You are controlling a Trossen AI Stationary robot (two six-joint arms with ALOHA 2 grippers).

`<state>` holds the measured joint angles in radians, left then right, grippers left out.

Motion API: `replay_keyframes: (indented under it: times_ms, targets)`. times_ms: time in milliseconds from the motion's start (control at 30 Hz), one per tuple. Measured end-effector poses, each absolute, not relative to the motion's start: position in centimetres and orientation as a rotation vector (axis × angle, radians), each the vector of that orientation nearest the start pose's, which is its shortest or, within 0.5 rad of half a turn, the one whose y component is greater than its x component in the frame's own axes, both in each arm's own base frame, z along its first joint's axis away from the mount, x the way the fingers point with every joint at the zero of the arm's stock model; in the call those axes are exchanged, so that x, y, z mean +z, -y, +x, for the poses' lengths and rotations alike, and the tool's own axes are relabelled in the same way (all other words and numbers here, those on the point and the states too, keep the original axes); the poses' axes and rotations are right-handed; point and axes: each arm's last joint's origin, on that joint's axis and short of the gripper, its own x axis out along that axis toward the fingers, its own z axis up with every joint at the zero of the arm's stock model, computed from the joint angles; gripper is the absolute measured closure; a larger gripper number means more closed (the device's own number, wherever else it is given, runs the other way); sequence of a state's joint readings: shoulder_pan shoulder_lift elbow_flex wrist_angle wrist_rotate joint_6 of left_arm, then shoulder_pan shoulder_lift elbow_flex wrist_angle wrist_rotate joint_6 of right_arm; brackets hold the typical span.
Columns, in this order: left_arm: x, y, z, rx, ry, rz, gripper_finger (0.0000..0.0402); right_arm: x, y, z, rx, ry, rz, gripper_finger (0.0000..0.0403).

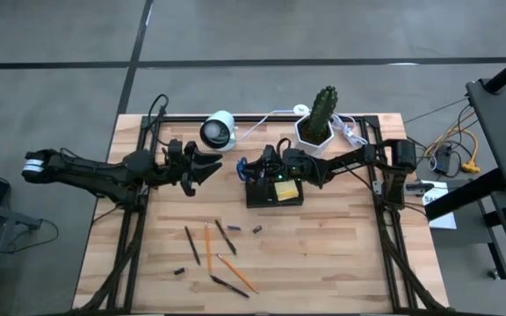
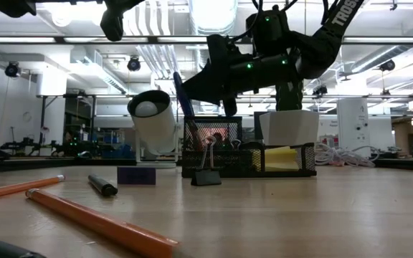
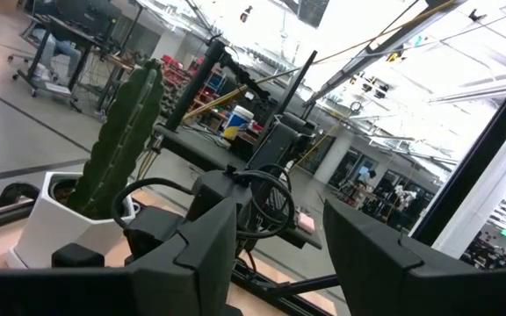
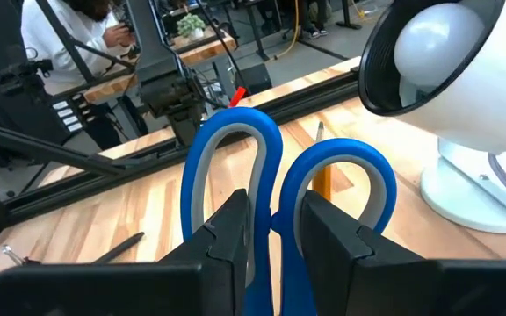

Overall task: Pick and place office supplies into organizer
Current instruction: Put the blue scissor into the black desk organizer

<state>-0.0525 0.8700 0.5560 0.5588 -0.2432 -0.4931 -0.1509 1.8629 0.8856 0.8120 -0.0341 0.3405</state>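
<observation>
Scissors (image 4: pixel 275 189) blue-handled, grey inner lining, between dark right fingers (image 4: pixel 227 241). Organizer (image 1: pixel 274 193) black, yellow pad (image 1: pixel 285 188) inside. Pencils (image 1: pixel 207 247) orange, pot (image 1: pixel 313 133) white.

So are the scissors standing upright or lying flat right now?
Upright: the scissors stand handles-up, pinched by the right gripper over the organizer. Whether the blades sit inside, cannot tell.

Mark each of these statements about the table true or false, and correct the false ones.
1. The right gripper is shut on the blue-handled scissors. True.
2. The scissors lie flat among the pencils. False: they stand handles-up over the black organizer.
3. The yellow sticky-note pad sits in the organizer. True.
4. The left gripper holds an orange pencil. False: it is open, holding nothing; the pencil lies on the table.
5. The cactus stands in the organizer. False: it stands in a white pot.
</observation>
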Motion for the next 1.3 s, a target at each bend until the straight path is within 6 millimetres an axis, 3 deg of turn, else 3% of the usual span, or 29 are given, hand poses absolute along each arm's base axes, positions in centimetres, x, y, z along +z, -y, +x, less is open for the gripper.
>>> replay_keyframes:
  times_ms: [733,1067,1300]
  targets:
    - [30.99,0.32,19.44,0.127,0.285,-0.525,0.0244,16.79,5.61,37.31,-0.153,-0.17,0.372,0.0332]
    - [30.99,0.32,19.45,0.127,0.285,-0.525,0.0244,16.64,5.54,37.27,-0.15,-0.183,0.377,0.0285]
    - [30.99,0.32,19.44,0.127,0.285,-0.525,0.0244,16.48,5.54,37.23,-0.154,-0.198,0.377,0.0275]
